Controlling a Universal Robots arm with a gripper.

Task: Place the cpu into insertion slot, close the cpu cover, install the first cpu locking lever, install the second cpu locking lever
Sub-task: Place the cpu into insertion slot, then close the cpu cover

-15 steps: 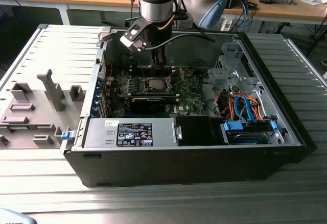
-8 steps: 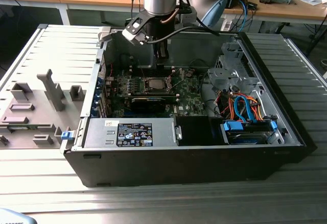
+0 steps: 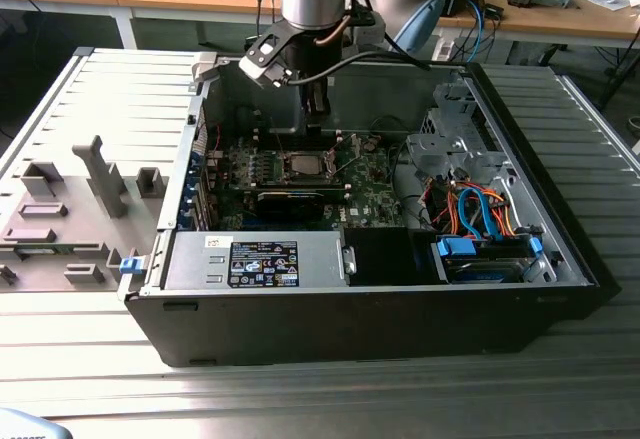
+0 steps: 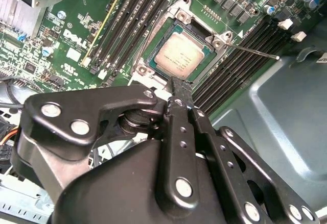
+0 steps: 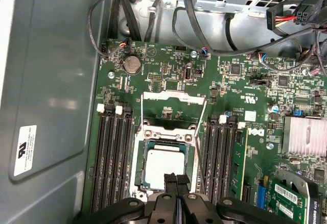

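I count one cpu point(image 5: 166, 165) in the insertion slot point(image 5: 144, 170) and one cpu cover point(image 5: 173, 97), open. In the exterior view my hand point(image 3: 316, 121), closed and empty, is at the cpu's 12 o'clock.

You had open room straight down onto the cpu point(image 5: 166, 165). The cpu cover point(image 5: 173, 97) stood tipped back on one side of it. Low memory slots point(image 5: 115, 157) flanked it on two sides. The case wall point(image 5: 51, 81) rose just beyond one bank, and loose cables point(image 5: 122, 4) hung past the cover.
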